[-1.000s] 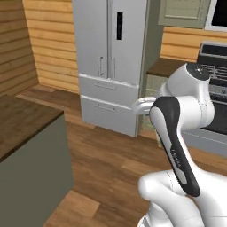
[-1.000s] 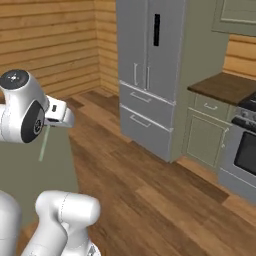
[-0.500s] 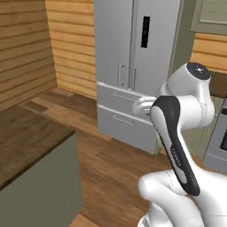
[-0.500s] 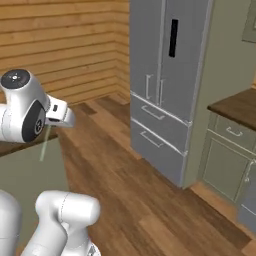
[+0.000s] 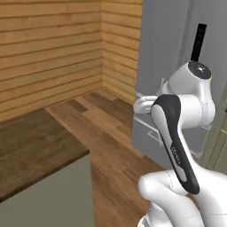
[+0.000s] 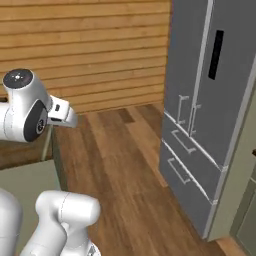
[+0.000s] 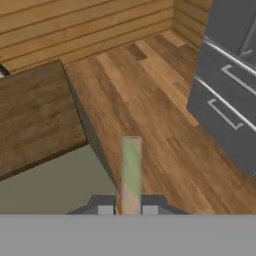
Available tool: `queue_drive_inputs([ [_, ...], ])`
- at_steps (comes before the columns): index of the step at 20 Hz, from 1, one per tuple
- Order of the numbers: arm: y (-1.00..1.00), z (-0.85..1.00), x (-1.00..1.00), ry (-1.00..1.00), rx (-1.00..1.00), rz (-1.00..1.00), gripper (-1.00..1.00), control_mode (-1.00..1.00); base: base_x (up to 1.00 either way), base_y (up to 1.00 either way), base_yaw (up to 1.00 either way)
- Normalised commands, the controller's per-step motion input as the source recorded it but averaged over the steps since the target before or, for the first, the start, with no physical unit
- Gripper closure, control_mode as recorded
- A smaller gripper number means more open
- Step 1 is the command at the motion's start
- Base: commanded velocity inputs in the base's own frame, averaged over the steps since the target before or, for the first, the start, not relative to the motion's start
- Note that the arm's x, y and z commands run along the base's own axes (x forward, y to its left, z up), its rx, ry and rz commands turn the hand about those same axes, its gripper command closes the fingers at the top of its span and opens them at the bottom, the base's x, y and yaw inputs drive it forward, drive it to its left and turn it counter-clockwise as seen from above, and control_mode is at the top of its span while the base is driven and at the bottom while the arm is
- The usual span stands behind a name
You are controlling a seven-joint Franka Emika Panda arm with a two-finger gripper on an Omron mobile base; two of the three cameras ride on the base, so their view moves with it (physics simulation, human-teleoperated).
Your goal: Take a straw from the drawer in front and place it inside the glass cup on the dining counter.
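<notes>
The gripper (image 7: 128, 210) is closed on the straw (image 7: 131, 172), which sticks out from between the two dark fingertips (image 7: 105, 209). In the hand view the straw looks like a pale greenish stick. It points out over the wood floor, to the right of the dining counter (image 7: 35, 117). In the right base view the straw (image 6: 47, 145) hangs down thin and pale below the white hand, just in front of the counter's edge (image 6: 20, 152). The counter (image 5: 35, 150) fills the lower left of the left base view, with its brown top and green base. A big grey fridge (image 6: 210, 105) stands on the right, with silver handles on its doors and drawers. The floor (image 7: 160, 105) is brown wood planks, and the wall (image 5: 48, 44) behind is made of lighter wood boards.
</notes>
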Motion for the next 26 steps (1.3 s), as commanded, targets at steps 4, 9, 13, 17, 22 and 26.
queue_drive_inputs([
  [4, 0.00, 0.00, 0.00, 0.00, 0.00, 0.00, 1.00, 1.00, 1.00, -0.51, 0.56],
  [9, 0.00, 0.00, 0.00, 0.00, 0.00, 0.00, 1.00, 1.00, 1.00, -0.52, 0.55],
  [13, 0.00, 0.00, 0.00, 0.00, 0.00, 0.00, 1.00, 1.00, 1.00, -0.39, 0.52],
  [17, 0.00, 0.00, 0.00, 0.00, 0.00, 0.00, 1.00, 1.00, 1.00, -0.37, 0.47],
  [22, 0.00, 0.00, 0.00, 0.00, 0.00, 0.00, 1.00, 1.00, 1.00, -0.49, 0.39],
  [26, 0.00, 0.00, 0.00, 0.00, 0.00, 0.00, 1.00, 1.00, 1.00, -0.52, 0.37],
])
